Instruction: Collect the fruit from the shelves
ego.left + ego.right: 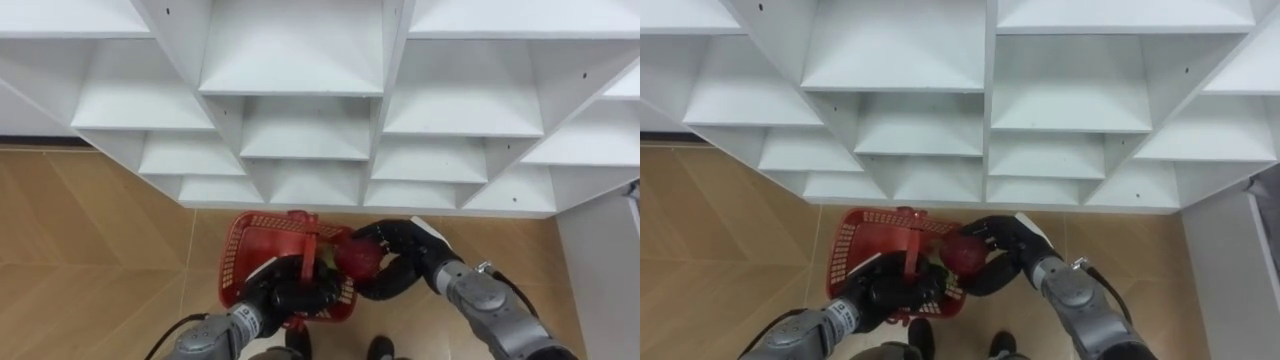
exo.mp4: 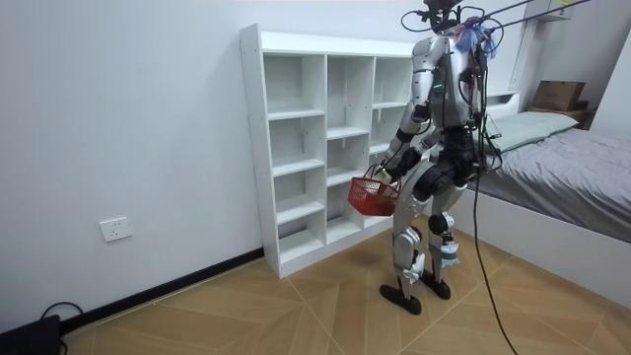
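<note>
Fingers [image 1: 376,234] of right hand [image 1: 410,256] wrap roundish red fruit [image 1: 357,259], apparently over basket [image 1: 232,256].

We saw black fingers on both the left hand [image 1: 286,291] and the right hand [image 1: 405,243], each set on a silver-grey metal forearm. A white patch marked the back of the right hand. In the room view we noted a silver-grey torso, dark joints, pale shins, black feet, and dark cables bunched at the head.
</note>
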